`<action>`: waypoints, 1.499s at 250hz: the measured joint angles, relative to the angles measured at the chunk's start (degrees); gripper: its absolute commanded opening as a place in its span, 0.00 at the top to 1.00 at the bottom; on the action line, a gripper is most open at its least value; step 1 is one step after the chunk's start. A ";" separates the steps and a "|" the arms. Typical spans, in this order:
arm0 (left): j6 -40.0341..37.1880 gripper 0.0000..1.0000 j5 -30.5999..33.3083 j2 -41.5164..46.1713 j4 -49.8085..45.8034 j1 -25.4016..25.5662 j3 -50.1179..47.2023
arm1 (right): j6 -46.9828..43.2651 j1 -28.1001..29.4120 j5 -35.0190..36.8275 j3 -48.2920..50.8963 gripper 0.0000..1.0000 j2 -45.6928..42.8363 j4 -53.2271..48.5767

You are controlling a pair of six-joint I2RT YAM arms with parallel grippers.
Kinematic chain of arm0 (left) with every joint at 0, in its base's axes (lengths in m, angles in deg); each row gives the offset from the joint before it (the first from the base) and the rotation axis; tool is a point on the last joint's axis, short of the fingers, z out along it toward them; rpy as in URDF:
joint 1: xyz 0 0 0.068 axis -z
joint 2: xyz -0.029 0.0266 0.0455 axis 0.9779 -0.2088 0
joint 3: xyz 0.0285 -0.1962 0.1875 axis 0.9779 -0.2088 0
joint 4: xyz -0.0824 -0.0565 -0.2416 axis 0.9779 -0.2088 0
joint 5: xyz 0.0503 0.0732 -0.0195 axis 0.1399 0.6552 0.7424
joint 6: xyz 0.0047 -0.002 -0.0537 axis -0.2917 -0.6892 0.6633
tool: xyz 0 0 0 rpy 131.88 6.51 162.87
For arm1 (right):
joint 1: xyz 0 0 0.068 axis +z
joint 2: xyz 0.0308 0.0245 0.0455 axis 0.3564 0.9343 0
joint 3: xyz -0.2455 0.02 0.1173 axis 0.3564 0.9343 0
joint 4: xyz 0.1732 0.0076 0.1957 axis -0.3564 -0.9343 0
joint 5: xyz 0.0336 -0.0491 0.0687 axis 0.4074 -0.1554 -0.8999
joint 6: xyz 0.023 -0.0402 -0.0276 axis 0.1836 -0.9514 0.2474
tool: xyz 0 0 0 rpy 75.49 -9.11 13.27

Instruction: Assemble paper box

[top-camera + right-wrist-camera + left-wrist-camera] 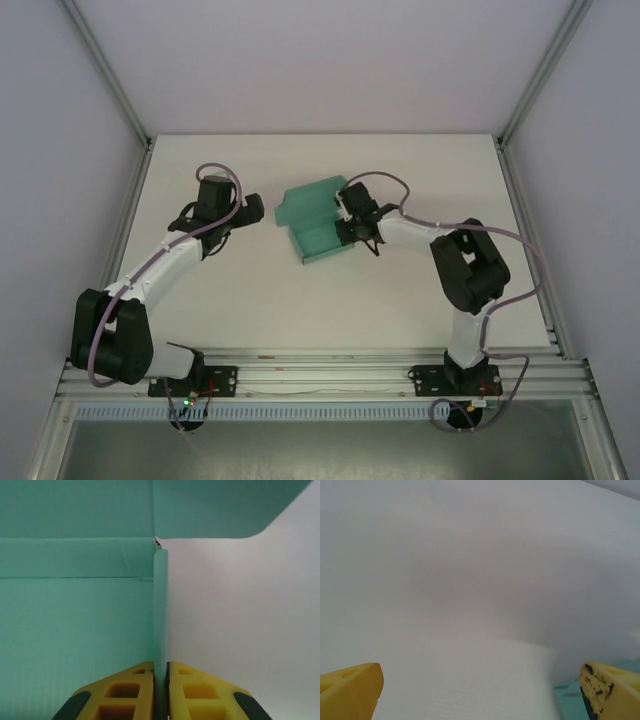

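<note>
On the white flat table (300, 310), just twelve o'clock of centre, the teal-green thin card paper box (312, 222) lies half-formed; the step in hand looks like raising its walls. The right pincer (161, 667), at the box's three o'clock edge, is clamped on the upright side wall (160, 610). The left pincer (480, 690) hangs wide open at nine o'clock, apart from the box; next it likely must fold the opposite flap.

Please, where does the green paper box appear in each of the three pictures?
Top view: paper box at centre, slightly right, by the right hand.
Left wrist view: a green sliver in the bottom right corner.
Right wrist view: across the left and top; that hand pinches its upright wall.
Shared landmark: the white table.
</note>
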State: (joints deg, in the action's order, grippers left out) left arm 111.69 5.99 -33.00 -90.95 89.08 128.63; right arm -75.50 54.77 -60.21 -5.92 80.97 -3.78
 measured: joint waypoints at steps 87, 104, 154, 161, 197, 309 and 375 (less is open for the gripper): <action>-5.53 0.00 -7.56 -0.02 5.49 0.00 0.00 | 25.24 7.37 16.20 1.46 0.75 -1.66 -7.67; -8.48 0.00 -12.00 -0.20 7.69 0.00 -0.26 | 26.05 7.30 17.07 1.46 0.54 -1.66 -8.11; -18.25 0.00 -24.41 -4.13 10.23 0.48 0.61 | 24.63 7.21 17.20 1.57 0.14 -4.39 -9.03; -19.58 0.00 -25.31 -5.42 9.66 0.68 1.60 | 23.78 7.21 17.18 1.73 0.09 -5.60 -8.96; -26.45 0.00 -27.28 -12.55 5.46 2.71 9.53 | 15.43 6.99 16.63 2.49 0.00 -12.35 -8.11; -44.81 0.36 -28.92 -25.49 -8.63 5.64 26.27 | -16.68 -5.33 0.83 -9.20 0.02 -6.23 -6.45; -49.18 0.72 -28.68 -28.39 -14.36 5.64 30.08 | -27.04 -8.33 -11.61 -13.42 0.33 -2.58 -9.51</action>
State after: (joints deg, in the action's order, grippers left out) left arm 62.51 -22.69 -61.39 -105.31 94.72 158.70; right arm -102.54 46.44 -71.81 -19.34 78.40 -13.29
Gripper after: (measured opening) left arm 0.360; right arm 0.777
